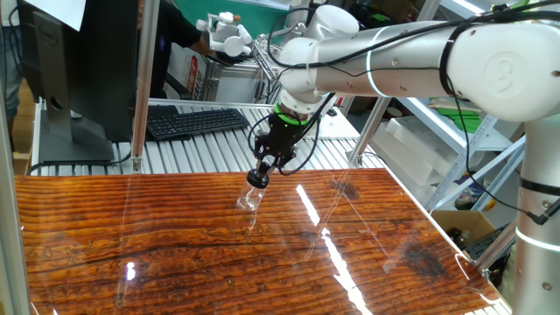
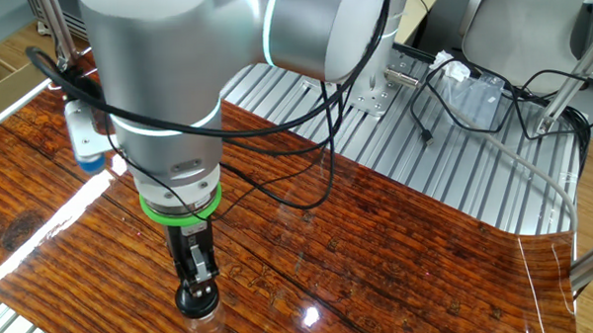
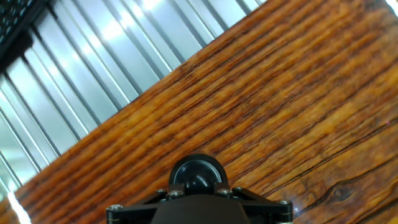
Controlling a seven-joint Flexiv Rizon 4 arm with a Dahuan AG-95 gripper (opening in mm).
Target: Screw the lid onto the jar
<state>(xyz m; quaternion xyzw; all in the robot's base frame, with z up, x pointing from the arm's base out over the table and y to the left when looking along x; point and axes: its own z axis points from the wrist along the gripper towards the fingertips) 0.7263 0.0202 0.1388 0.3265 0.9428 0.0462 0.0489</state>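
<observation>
So, lid (image 1: pixel 258 179) clamped in pincer (image 1: pixel 260 178), seated right atop jar (image 1: pixel 248 198); jar axis tilted, matched by pincer.

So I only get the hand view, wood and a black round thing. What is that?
Observer: The lid, held in the gripper; one fixed view shows it sitting atop a clear jar.
Operator: Is the jar standing straight?
Observer: No, there it looks tilted, its bottom on the wooden table.
Operator: Anything else nearby?
Observer: Behind the table, a black keyboard lies on a ribbed metal surface.
</observation>
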